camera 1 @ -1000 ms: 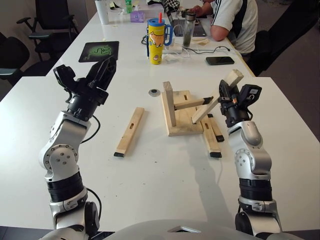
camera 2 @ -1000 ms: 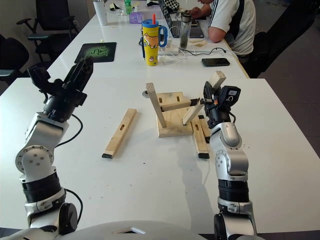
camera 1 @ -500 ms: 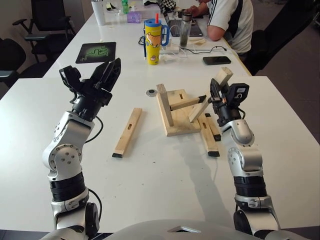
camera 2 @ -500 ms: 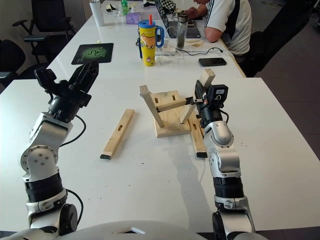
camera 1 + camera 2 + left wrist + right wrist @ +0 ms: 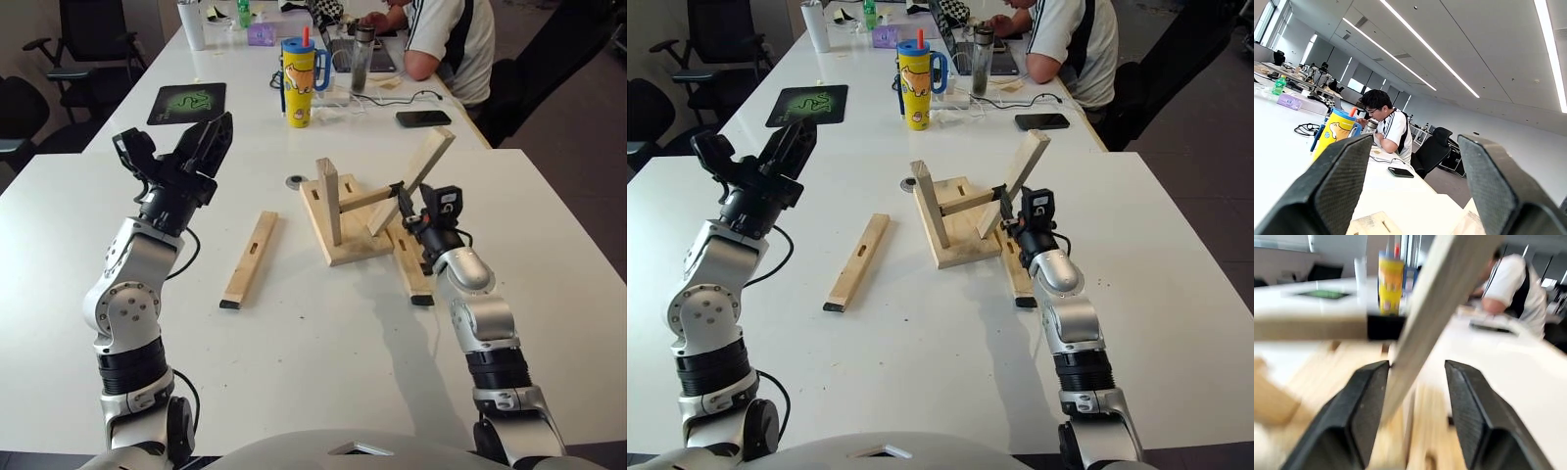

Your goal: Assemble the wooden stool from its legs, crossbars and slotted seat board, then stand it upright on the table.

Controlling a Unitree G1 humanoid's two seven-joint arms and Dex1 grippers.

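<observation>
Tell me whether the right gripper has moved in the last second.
Yes. The right gripper has come lower and toward the robot's left, nearer the seat board.

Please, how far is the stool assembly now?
Done: one leg stands upright on the seat board, with a crossbar sticking out from it. In hand: a second leg leans between the open fingers of the right pincer. Left: the slotted bar and two pieces beside the board lie loose; the left pincer is raised, open and empty.
</observation>
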